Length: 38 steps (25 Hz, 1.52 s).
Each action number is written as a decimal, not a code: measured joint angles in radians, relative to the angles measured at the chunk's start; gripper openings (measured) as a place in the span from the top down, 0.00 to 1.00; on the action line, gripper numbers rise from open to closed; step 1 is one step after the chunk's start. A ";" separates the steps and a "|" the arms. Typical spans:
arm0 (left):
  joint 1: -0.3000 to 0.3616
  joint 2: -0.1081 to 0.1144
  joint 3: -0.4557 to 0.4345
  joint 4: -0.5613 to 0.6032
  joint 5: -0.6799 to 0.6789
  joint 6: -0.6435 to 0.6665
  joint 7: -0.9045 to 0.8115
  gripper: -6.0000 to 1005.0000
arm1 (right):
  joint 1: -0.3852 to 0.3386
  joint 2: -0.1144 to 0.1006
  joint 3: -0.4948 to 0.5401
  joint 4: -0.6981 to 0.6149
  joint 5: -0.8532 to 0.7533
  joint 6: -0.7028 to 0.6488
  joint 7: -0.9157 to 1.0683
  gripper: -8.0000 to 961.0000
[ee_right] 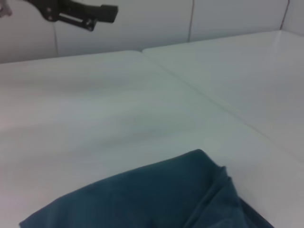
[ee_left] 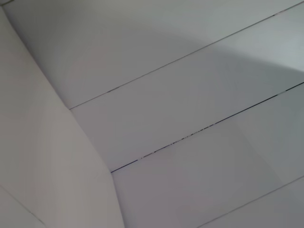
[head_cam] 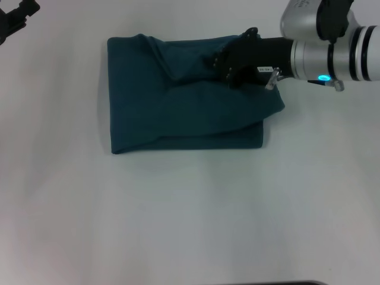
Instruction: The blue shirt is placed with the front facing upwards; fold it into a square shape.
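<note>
The blue shirt (head_cam: 178, 107) lies folded into a rough rectangle on the white table, in the upper middle of the head view. Its lettering and neck tag are hidden. A diagonal fold runs across it and its right edge bulges out. My right gripper (head_cam: 221, 64) reaches in from the right and sits low over the shirt's far right part, at a raised crease. The right wrist view shows a folded corner of the shirt (ee_right: 156, 194). My left gripper (head_cam: 13, 19) is parked at the far left, away from the shirt; it also shows in the right wrist view (ee_right: 102, 14).
The white table (head_cam: 190, 214) spreads around the shirt on all sides. A seam between table panels (ee_right: 199, 92) runs past the shirt in the right wrist view. The left wrist view shows only white panels with thin seams (ee_left: 190, 133).
</note>
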 joint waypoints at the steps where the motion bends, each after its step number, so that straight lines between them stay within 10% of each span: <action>1: 0.001 0.000 0.000 0.000 0.000 0.000 0.000 0.05 | -0.002 0.000 0.004 -0.001 0.000 -0.001 0.000 0.96; 38: 0.002 -0.002 0.000 0.000 -0.006 0.001 0.003 0.05 | -0.036 0.001 0.066 0.032 0.000 0.266 0.001 0.89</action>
